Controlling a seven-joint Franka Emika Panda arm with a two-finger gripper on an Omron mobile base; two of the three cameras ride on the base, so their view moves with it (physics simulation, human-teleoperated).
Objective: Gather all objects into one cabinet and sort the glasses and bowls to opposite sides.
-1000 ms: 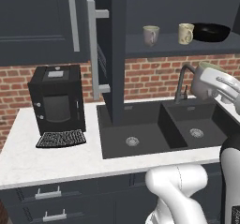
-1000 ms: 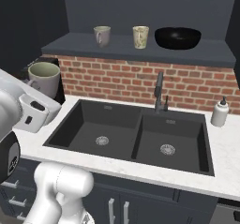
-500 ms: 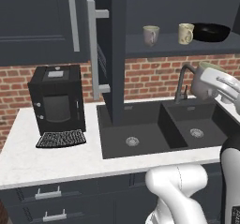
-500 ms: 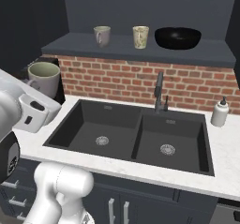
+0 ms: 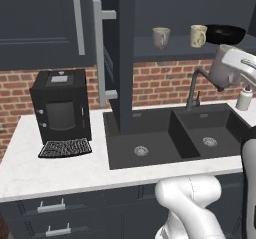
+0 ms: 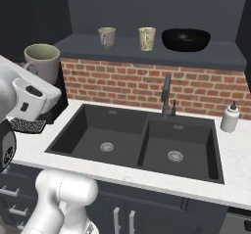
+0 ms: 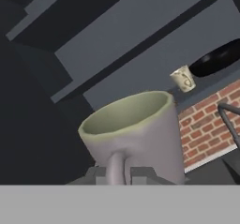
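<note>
Mug [image 5: 222, 72], pale with a greenish inside, rides upright on the raised end effector [image 5: 239, 69], just below the cabinet [image 5: 150, 13] shelf. Right base view: two mugs and black bowl [image 6: 186, 39] sit above-right. Hand view: fingers [image 7: 140, 175] pinch its handle.

The gripper [image 7: 119, 177] holds a mug [image 7: 136, 136] upright, its handle toward the jaws. Beyond the jaws and to their right in the hand view, a second mug [image 7: 183, 78] stands on the cabinet shelf [image 6: 147, 54] with the bowl [image 7: 220, 59] beside it, farther from the jaws. In the right base view a third mug [image 6: 107, 36] stands on the same shelf, nearest the gripper's side. The sink [image 6: 137, 140] lies below the shelf, and the faucet [image 6: 166, 96] rises behind it.
</note>
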